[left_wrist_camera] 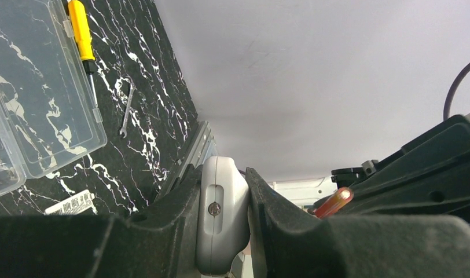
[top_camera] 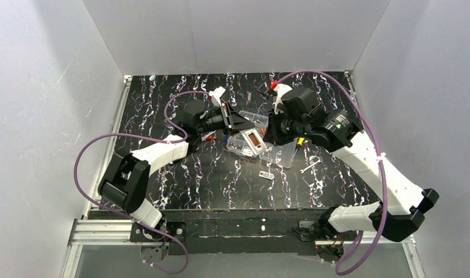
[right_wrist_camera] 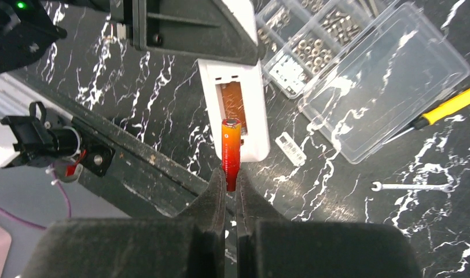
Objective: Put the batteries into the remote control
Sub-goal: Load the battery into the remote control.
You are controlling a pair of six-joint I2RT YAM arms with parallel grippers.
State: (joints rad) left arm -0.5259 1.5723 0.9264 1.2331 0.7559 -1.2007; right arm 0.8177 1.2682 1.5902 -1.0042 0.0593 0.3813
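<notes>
nearest the arm bases, the black table [top_camera: 192, 185], veined in white like marble, carries a small white printed piece [top_camera: 267, 174] lying flat, and to its right a thin metal wrench [top_camera: 309, 167]. a little further in sits the clear plastic box [top_camera: 282, 152], lid thrown open, glossy and see-through, its compartments holding small metal parts. a yellow-handled screwdriver [top_camera: 300, 142] lies just beside the lid.

seen from above, the remote control [top_camera: 254, 142] lies over the box, mid-table. it is a slim white plastic rectangle with rounded corners, its brownish battery recess facing up. its long axis runs on a diagonal, far-left to near-right. the far-left end is pinched in the left gripper [top_camera: 239, 124], whose black jaws are clenched on that end, and the free end points towards the near right.

the right gripper [top_camera: 273, 136] comes in from the right, jaws squeezed tight on a battery [right_wrist_camera: 231, 145]. this is a glossy orange-red cylinder sticking straight out past the fingertips, in line with them, its tip over the free end of the recess. whether the tip touches the remote i cannot tell.
</notes>
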